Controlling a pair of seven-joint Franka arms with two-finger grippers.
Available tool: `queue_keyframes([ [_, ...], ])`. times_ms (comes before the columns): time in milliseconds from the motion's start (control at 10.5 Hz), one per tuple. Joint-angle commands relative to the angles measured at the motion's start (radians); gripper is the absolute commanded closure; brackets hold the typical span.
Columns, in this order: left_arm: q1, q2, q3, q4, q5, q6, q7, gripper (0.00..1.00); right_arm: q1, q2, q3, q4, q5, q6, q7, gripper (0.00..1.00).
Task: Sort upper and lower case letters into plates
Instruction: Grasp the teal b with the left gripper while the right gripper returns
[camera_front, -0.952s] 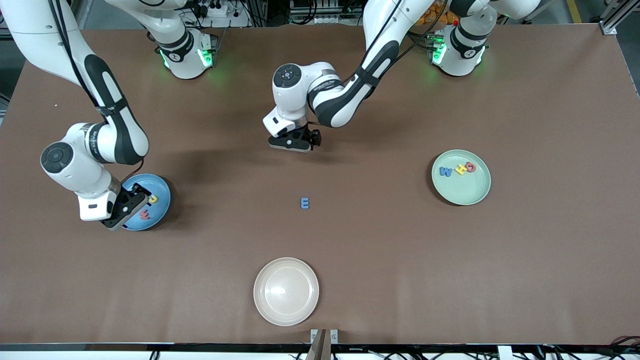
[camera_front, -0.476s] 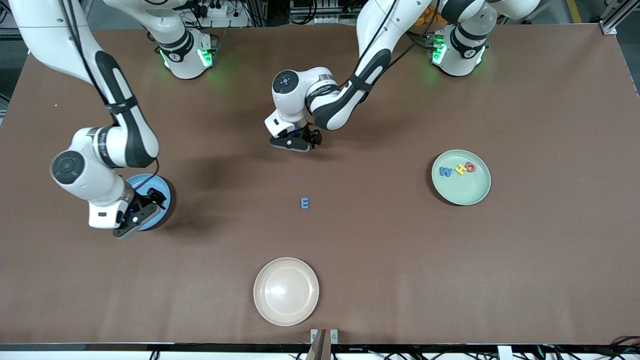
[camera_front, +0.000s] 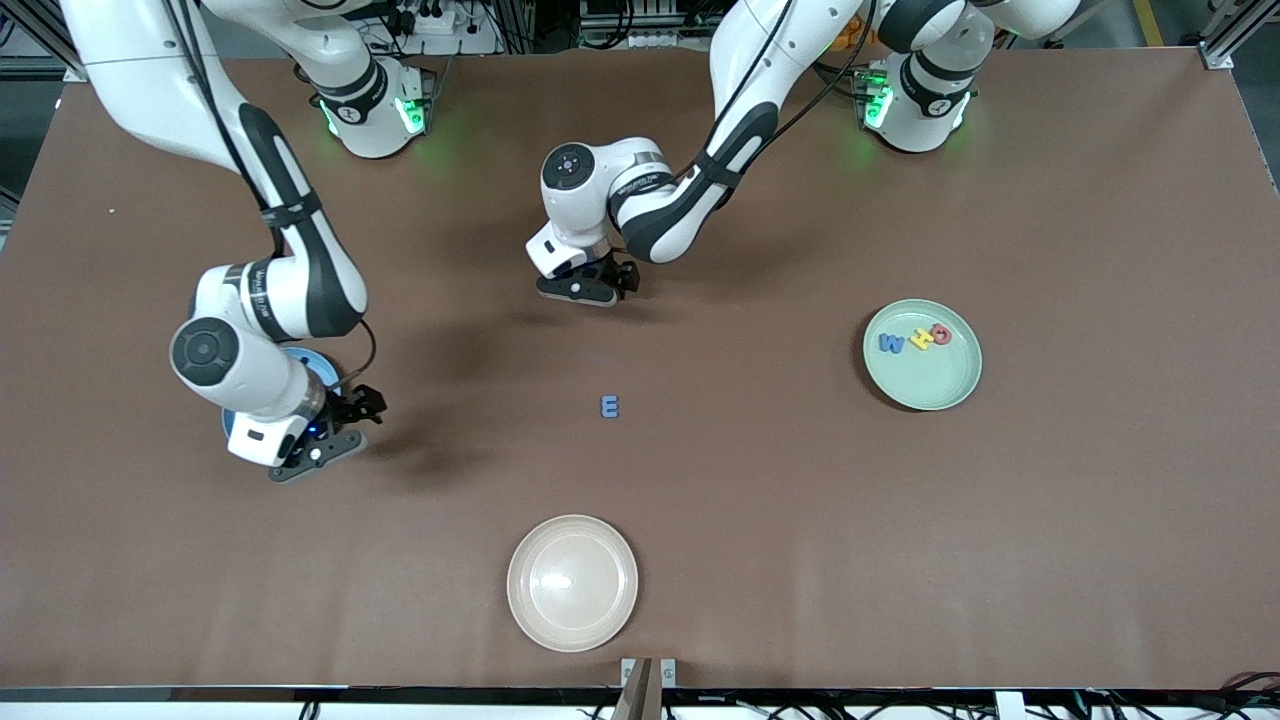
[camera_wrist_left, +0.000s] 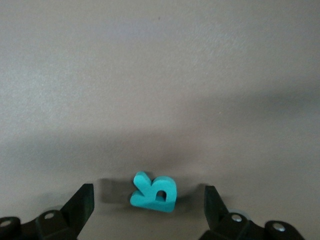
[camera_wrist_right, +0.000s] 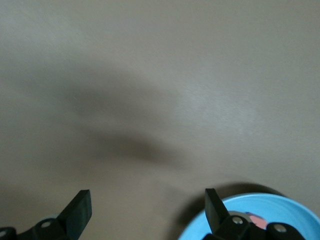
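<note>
Letter-sorting hangs on the teal letter (camera_wrist_left: 154, 192), which lies flat on the brown table (camera_front: 800, 520) squarely between the spread fingers (camera_wrist_left: 80, 205) of the left gripper (camera_front: 585, 288). It looks like an R, though I cannot be sure of that. Both fingers stand apart from it with bare table on each side, so the jaws are released and grasp nothing; in my judgement a straight close would catch the letter across its width. In the front view the gripper body hides it.

Taking the blue E (camera_front: 610, 406) as landmark: the left gripper hangs low over the table on the robot-base side of the E, its arm folded in from its base with the wrist pointing down. The mint green plate (camera_front: 945, 385), holding a blue, a yellow and a red letter, sits well apart from the E toward the left arm's end. The sky blue plate (camera_wrist_right: 280, 212) sits well apart toward the right arm's end, mostly hidden under the right arm. The right gripper (camera_front: 335, 430), jaws wide and empty, hangs over that plate's edge nearest the E.
</note>
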Motion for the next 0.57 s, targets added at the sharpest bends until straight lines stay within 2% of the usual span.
queue_keyframes([
  [0,-0.008,0.040,0.002,0.050,0.007,0.004,-0.023,0.11,0.016,0.033,-0.004,0.046,0.007,-0.024,0.049,0.00],
  [95,-0.009,0.042,0.002,0.048,0.007,0.004,-0.025,0.15,0.016,0.034,-0.004,0.059,0.005,-0.027,0.048,0.00],
  [190,-0.009,0.042,0.002,0.048,0.007,0.004,-0.025,0.26,0.016,0.036,-0.004,0.060,0.005,-0.029,0.049,0.00],
  [381,-0.008,0.042,0.002,0.048,0.007,0.004,-0.026,0.55,0.016,0.040,-0.004,0.066,0.005,-0.043,0.049,0.00],
  [476,-0.008,0.042,0.002,0.048,0.006,0.004,-0.026,0.63,0.016,0.043,-0.004,0.091,0.005,-0.075,0.049,0.00],
])
